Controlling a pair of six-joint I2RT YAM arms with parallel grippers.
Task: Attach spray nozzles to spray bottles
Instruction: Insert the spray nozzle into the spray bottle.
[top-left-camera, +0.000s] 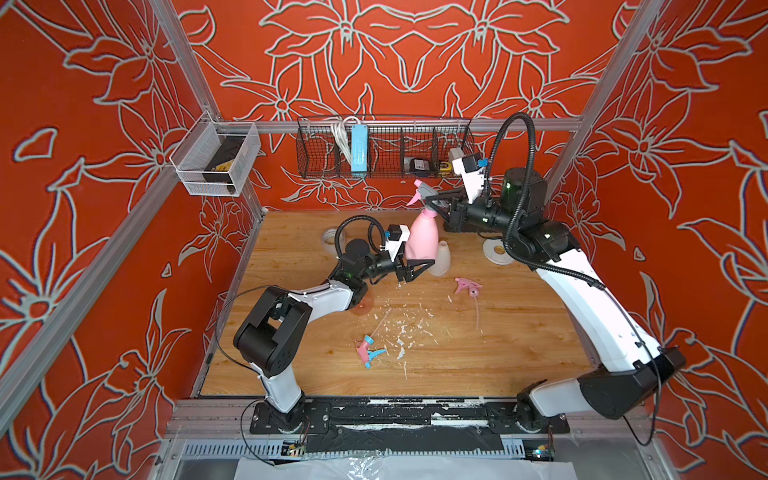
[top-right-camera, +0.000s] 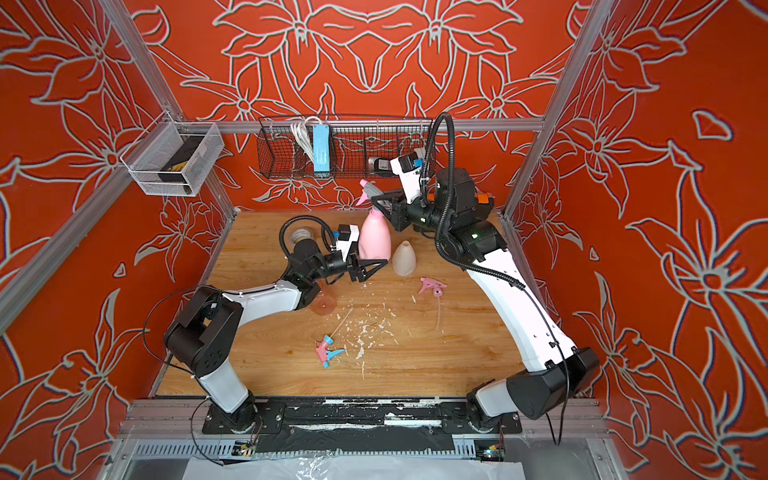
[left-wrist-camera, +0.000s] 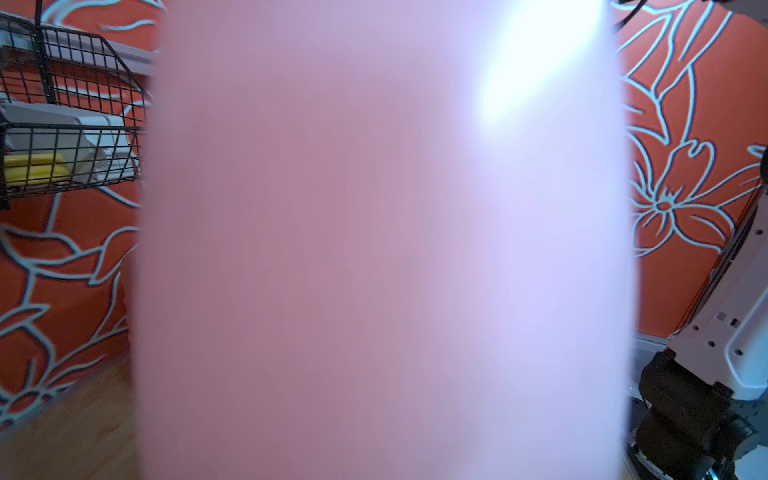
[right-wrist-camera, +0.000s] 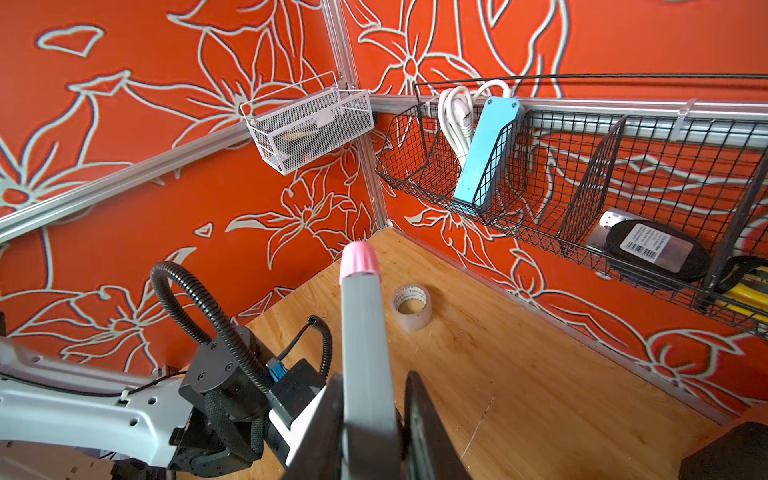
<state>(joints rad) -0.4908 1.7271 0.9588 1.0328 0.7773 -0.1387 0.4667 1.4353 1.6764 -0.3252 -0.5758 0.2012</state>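
Left arm: elbow bent above the near-left tabletop (top-left-camera: 498, 361); forearm runs low toward the rear centre. Left hand (top-left-camera: 422, 264): fingers narrowed about the foot of the opaque pink bottle (top-left-camera: 424, 239), grasping it; the bottle is held upright above the tabletop and fills the left wrist view.

Right arm: reaches up from the near-right, wrist turned sideways at the bottle's neck. Right hand (top-left-camera: 432, 204): clenched on the grey-topped nozzle (top-left-camera: 424, 192), which sits on top of the pink bottle's neck, pink spout pointing away from the hand; whether it is seated fully cannot be told.

Remaining items:
- white bottle (top-left-camera: 440, 257), upright just beside the pink bottle;
- all-pink nozzle (top-left-camera: 467, 286), lying loose on the tabletop;
- pink-and-blue nozzle (top-left-camera: 368, 351), lying loose nearer the front;
- orange-pink bottle (top-left-camera: 365, 306), mostly hidden under the left forearm.
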